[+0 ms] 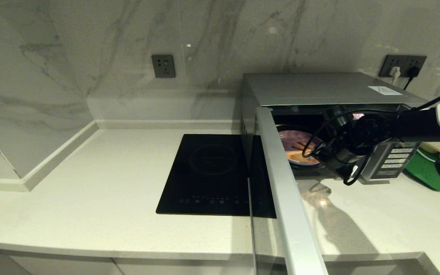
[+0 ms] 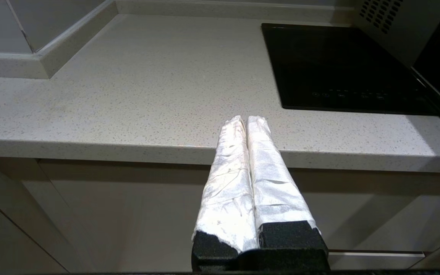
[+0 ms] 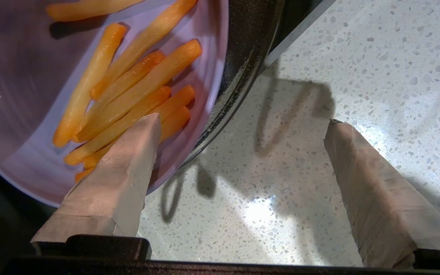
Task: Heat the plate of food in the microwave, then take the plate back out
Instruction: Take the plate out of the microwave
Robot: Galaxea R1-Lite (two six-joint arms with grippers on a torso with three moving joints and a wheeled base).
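The silver microwave (image 1: 319, 89) stands on the counter with its door (image 1: 281, 183) swung wide open towards me. Inside it, the pale lilac plate of food (image 1: 298, 147) rests on the dark glass turntable (image 3: 243, 57), with orange fries (image 3: 136, 84) lying on it. My right gripper (image 3: 241, 121) hangs open at the oven's mouth. One taped finger (image 3: 128, 168) is above the plate's near rim and the other (image 3: 365, 179) is over the speckled counter. It holds nothing. My left gripper (image 2: 246, 119) is shut and empty, parked well above counter height at the counter's front edge.
A black induction cooktop (image 1: 212, 172) lies flush in the counter just left of the open door. The microwave's button panel (image 1: 393, 160) is beside my right arm's wrist (image 1: 351, 141). A green tray (image 1: 430, 172) sits at the far right. Wall sockets are behind.
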